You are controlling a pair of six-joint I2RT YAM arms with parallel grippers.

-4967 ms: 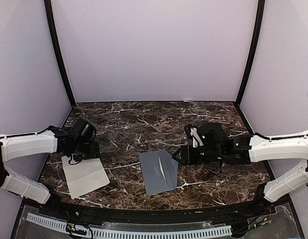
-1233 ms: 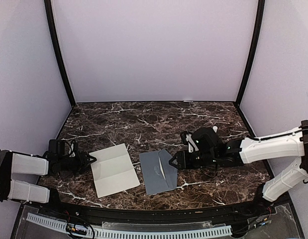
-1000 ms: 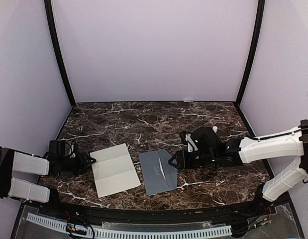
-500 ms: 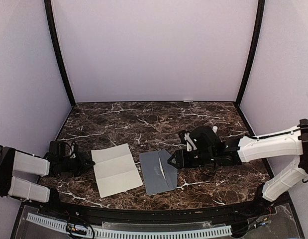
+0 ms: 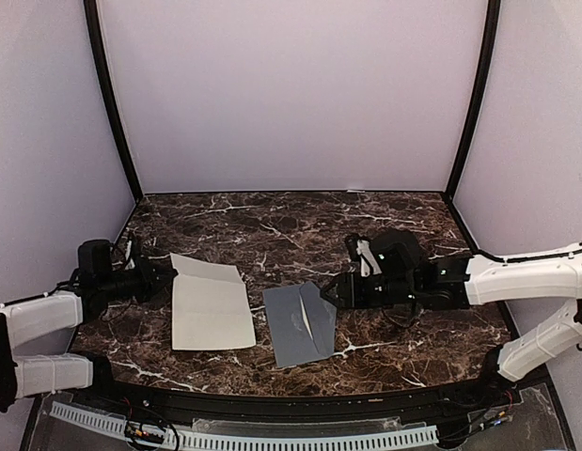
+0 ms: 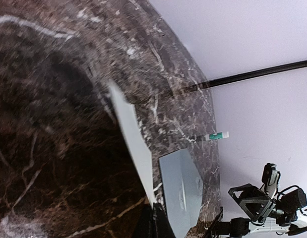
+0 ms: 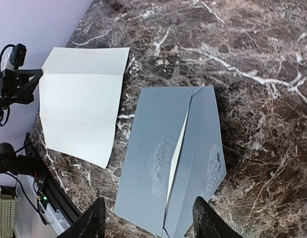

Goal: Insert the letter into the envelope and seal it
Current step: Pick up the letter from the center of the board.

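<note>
Letter (image 5: 212,305) left edge clamped in left gripper (image 5: 167,279); right gripper (image 7: 149,200) apart at envelope (image 7: 153,163).

The letter (image 5: 212,306) is held up left of the envelope (image 5: 300,324), which is on the table (image 5: 272,225)

Soft, even light fills every view, bright on the walls (image 5: 291,94), dim on the dark table (image 5: 272,221). Near the left gripper (image 6: 154,229) table and letter (image 6: 133,141) blur; ahead of the right gripper (image 7: 149,223) the envelope (image 7: 153,148) is sharp.
</note>
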